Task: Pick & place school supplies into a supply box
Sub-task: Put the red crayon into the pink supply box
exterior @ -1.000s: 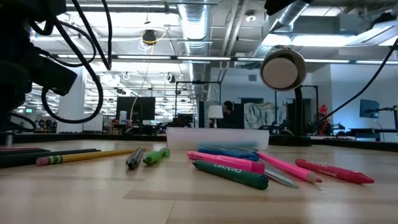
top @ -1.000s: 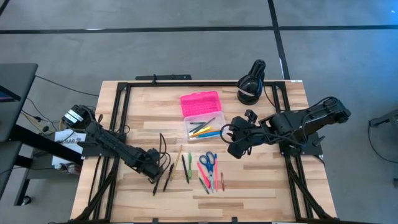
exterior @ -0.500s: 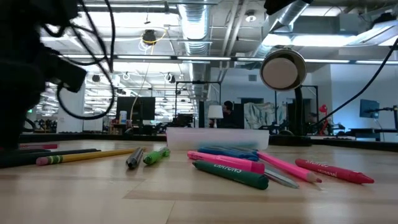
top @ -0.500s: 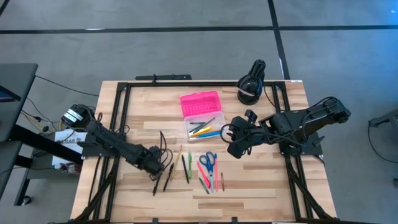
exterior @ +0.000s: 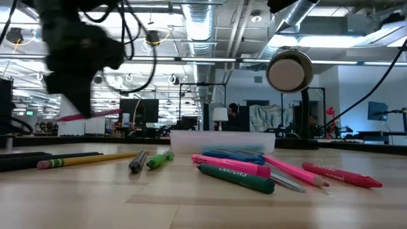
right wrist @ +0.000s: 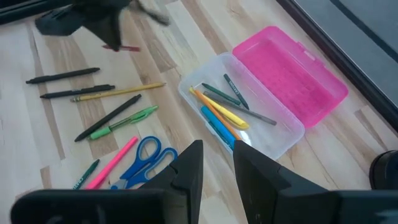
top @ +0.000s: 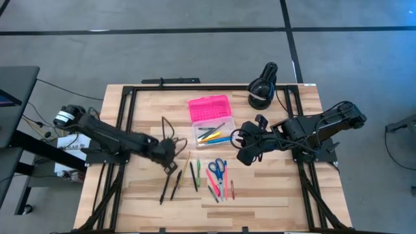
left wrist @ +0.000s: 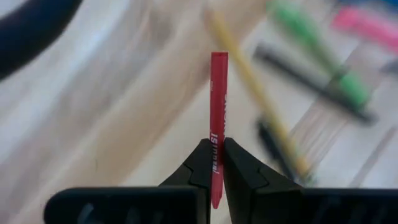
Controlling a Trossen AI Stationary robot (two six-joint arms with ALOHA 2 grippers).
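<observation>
Above table left of supply box point(top: 211, 122): my left gripper point(left wrist: 213, 163) clenched on red crayon point(left wrist: 217, 93), now lifted; carry to box next.

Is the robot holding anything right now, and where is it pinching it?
Yes. The left hand pinches a thin red crayon near its lower end, lifted above the wooden table. The right hand is open and holds nothing.

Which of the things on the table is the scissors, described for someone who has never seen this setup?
Start at the open plastic pencil case with the bright pink lid in the middle of the wooden table. Just in front of its clear base, among loose pens, lie the small blue-handled scissors. They alone have two round finger loops; everything around them is a straight stick.
</observation>
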